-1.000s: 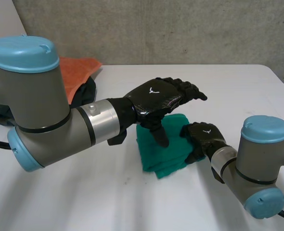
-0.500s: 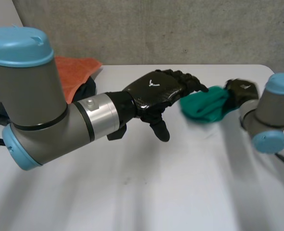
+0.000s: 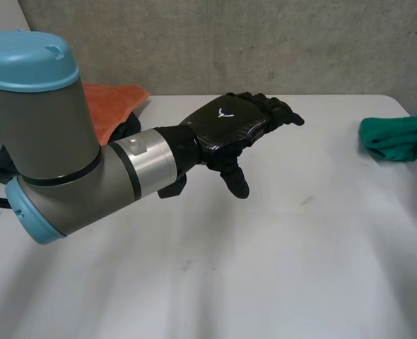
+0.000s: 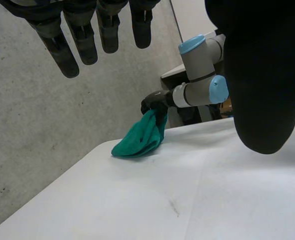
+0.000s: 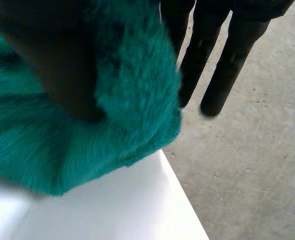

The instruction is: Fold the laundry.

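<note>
A folded green cloth lies bunched at the table's far right edge. In the left wrist view my right hand grips the upper end of the green cloth, whose lower end rests on the table. The right wrist view has the thumb pressed into the green cloth, with the straight fingers behind it. My left hand hovers over the middle of the white table, open, fingers spread and holding nothing, well apart from the cloth.
An orange cloth lies on a dark garment at the back left, behind my left arm. The table's right edge runs just under the green cloth, with concrete wall beyond. A concrete wall stands behind the table.
My right hand has carried the green cloth from the table's middle, under my left hand, out to the far right edge. The left hand has barely moved.
</note>
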You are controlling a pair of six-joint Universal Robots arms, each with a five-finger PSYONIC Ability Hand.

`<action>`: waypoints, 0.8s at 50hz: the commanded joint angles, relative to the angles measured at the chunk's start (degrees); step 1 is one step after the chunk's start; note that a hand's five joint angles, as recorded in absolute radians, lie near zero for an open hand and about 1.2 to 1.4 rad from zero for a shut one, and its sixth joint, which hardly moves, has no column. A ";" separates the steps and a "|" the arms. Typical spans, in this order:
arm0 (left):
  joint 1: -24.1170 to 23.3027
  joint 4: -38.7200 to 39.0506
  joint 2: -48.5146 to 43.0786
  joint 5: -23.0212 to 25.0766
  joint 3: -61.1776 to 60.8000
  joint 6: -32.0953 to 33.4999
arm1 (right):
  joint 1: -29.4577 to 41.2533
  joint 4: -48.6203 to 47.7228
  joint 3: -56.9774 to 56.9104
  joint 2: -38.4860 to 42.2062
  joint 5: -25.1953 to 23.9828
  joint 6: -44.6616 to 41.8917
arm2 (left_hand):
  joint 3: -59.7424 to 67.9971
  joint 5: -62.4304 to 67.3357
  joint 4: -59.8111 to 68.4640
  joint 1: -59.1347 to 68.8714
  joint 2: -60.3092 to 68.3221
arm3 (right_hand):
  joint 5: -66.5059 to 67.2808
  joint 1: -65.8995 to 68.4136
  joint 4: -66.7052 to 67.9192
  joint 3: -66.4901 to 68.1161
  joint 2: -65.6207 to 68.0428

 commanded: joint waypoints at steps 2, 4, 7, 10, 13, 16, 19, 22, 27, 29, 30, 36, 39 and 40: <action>-0.37 0.00 -0.03 -0.06 0.26 -0.06 | -2.07 0.04 1.34 -0.28 5.05 -4.98 | -0.03 -0.53 0.65 0.75 0.41 | -40.79 -39.10 -43.04 -41.82 -41.06; -0.45 -0.09 0.06 -0.06 0.17 -0.15 | -2.34 0.04 1.78 -0.28 6.37 -6.75 | -0.20 -0.70 0.48 0.58 0.24 | -40.79 -39.10 -43.04 -41.82 -41.06; -0.54 -0.09 0.24 -0.06 -0.18 -0.15 | -2.34 0.12 3.36 -1.24 8.48 -8.42 | -0.20 -0.70 0.48 0.58 0.24 | -40.79 -39.10 -43.04 -41.82 -41.06; -0.54 -0.18 0.50 -0.15 -0.45 -0.15 | -2.08 0.21 6.69 -4.65 8.84 -8.51 | -0.20 -0.70 0.48 0.58 0.24 | -40.79 -39.10 -43.04 -41.82 -41.06; -0.54 -0.18 0.85 -0.15 -0.62 -0.15 | -1.73 -0.49 12.49 -9.05 8.58 -8.86 | -0.20 -0.70 0.48 0.58 0.24 | -40.79 -39.10 -43.04 -41.82 -41.06; -0.37 -0.26 1.99 -0.24 -1.15 -0.67 | -1.73 -2.15 23.38 -18.09 8.05 -8.52 | -0.03 -0.53 0.65 0.75 0.41 | -40.79 -39.10 -43.04 -41.82 -41.06; 0.07 0.00 2.96 -0.76 -1.50 -1.20 | 1.16 -8.64 38.47 -29.77 4.55 -9.21 | 0.13 -0.37 0.82 0.91 0.57 | -40.79 -39.10 -43.04 -41.82 -41.06; 1.21 0.17 4.37 -4.44 -1.33 -1.46 | 4.77 -14.54 49.30 -37.17 0.15 -10.27 | 0.64 0.13 1.32 1.41 1.08 | -40.79 -39.10 -43.04 -41.82 -41.06; 9.12 2.11 6.30 -21.66 0.43 -1.03 | 9.95 -18.33 65.39 -46.93 -6.53 -14.66 | 1.99 1.49 2.67 2.77 2.43 | -40.79 -39.10 -43.04 -41.82 -41.06; 12.19 2.55 6.04 -26.41 0.96 -0.59 | 12.85 -17.72 72.42 -51.41 -9.52 -18.25 | 1.49 0.98 2.17 2.26 1.92 | -40.79 -39.10 -43.04 -41.82 -41.06; 15.16 3.07 5.60 -30.43 1.40 -0.06 | 13.56 -17.54 74.19 -52.56 -10.14 -19.31 | 1.32 0.81 2.00 2.09 1.75 | -40.79 -39.10 -43.04 -41.82 -41.06; 23.97 5.53 -2.12 -31.44 4.12 9.51 | 19.35 -16.57 87.28 -59.68 -12.43 -27.92 | 1.48 0.98 2.16 2.26 1.92 | -40.79 -39.10 -43.04 -41.82 -41.06; 28.98 7.64 -8.97 -31.26 6.58 17.94 | 21.47 -16.57 91.15 -60.48 -12.52 -29.34 | 1.48 0.98 2.16 2.26 1.92 | -40.79 -39.10 -43.04 -41.82 -41.06; 29.69 8.17 -10.73 -31.18 7.46 19.79 | 21.82 -16.49 91.78 -60.57 -12.43 -29.43 | 1.82 1.31 2.50 2.59 2.25 | -40.79 -39.10 -43.04 -41.82 -41.06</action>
